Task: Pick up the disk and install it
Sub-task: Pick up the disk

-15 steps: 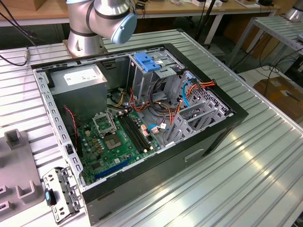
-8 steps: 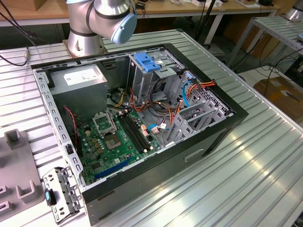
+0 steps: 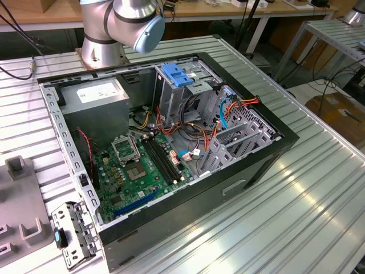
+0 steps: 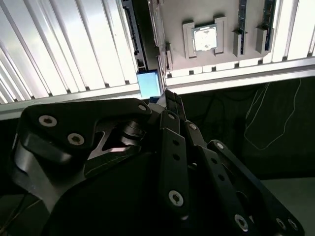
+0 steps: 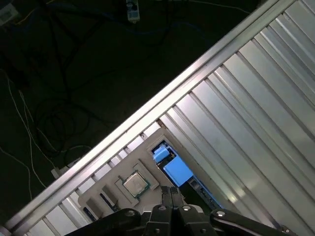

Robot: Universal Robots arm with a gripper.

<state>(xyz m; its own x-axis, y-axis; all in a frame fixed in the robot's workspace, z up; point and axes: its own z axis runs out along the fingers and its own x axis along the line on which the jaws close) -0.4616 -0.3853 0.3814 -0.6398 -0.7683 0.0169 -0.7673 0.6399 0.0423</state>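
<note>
Exterior view, listed from its left to its right:
- Grey parts tray [image 3: 25,191].
- Case bracket: silver with a blue latch, lying on the ribbed table [image 3: 308,217] between the tray and the case.
- Open computer case [image 3: 171,228], with a blue-handled drive cage [image 3: 174,80] inside and loose cables beside the cage.

Second wrist view:
- Claw [image 4: 170,97]: narrow, tips drawn together, nothing held.

First wrist view:
- The disk's blue rail lies just beyond the claw's tips along the line of sight. It is judged well apart from them, not touching.
- A processor chip [image 5: 135,184] sits in the tray, off to one side of the claw.

Hazards, as judged:
- Tips this narrow would land on top of the disk instead of straddling it.
- The disk sits in a slot of the tray, so a finger could catch the slot's edges.
- A hold on the plastic rail alone could let the disk tilt or slip.
- The cables could snag the disk near the cage.
</note>
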